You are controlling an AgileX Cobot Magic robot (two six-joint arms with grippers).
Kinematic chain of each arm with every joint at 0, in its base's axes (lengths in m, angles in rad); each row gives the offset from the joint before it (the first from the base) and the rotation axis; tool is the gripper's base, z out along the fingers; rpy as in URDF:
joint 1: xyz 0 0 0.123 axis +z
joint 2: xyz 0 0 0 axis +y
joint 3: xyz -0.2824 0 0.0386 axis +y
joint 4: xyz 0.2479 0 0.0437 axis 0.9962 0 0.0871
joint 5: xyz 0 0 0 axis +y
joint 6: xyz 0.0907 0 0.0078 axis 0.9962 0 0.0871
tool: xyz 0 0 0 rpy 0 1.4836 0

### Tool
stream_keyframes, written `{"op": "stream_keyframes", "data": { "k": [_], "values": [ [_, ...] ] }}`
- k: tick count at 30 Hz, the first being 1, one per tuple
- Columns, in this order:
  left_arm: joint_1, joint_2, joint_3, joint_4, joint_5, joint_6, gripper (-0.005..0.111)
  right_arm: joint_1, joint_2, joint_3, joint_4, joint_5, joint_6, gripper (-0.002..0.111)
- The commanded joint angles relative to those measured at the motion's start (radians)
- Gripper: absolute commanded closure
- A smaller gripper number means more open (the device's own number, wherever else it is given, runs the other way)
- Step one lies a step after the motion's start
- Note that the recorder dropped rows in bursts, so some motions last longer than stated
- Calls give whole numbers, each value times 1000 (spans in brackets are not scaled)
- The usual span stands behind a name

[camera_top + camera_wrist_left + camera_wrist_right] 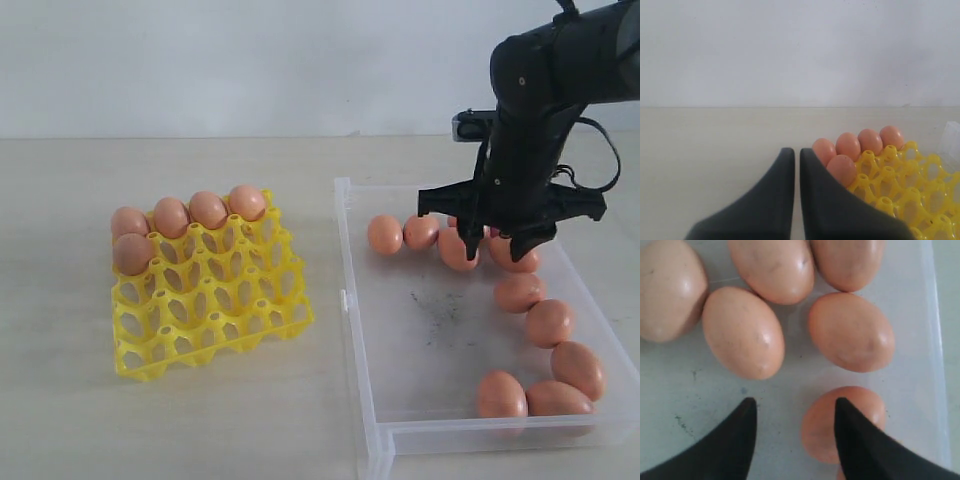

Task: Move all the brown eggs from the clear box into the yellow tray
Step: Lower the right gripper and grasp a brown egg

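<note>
Several brown eggs (170, 215) sit along the far row and left edge of the yellow tray (215, 300). Several more eggs (548, 322) lie in the clear box (350, 300), mostly along its far and right sides. My right gripper (497, 248) hangs open over the far group, nothing between its fingers. In the right wrist view the right gripper (794, 401) straddles bare box floor, and one finger covers part of an egg (820, 430). My left gripper (797, 151) is shut and empty beside the tray (900, 190) and its eggs (842, 167). It is out of the exterior view.
The box floor (430, 320) has dark scuffs in its middle. A small clasp (344, 300) sticks out of the box's left wall, facing the tray. A pale wall stands behind the table.
</note>
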Motion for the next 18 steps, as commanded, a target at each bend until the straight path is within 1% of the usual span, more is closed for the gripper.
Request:
{"op": "stream_keyframes", "data": {
  "k": [1,3,4,11,15,17,18],
  "values": [
    [-5,3,4,-5,-8,5,103,-2,-7,8,36,-82,-223,54],
    [-5,3,4,-5,-8,5,103,-2,-7,8,84,-115,-336,54],
    [-5,3,4,-5,-8,5,103,-2,-7,8,89,-133,-359,54],
    [-5,3,4,-5,-6,5,103,-4,-7,8,78,-270,-375,54],
    [-5,3,4,-5,-6,5,103,-12,7,8,54,-265,-401,54],
    [-5,3,4,-5,-6,5,103,-27,24,8,53,-240,-471,54],
    [-5,3,4,-5,-6,5,103,-42,27,8,53,-219,-539,54]
  ]
}}
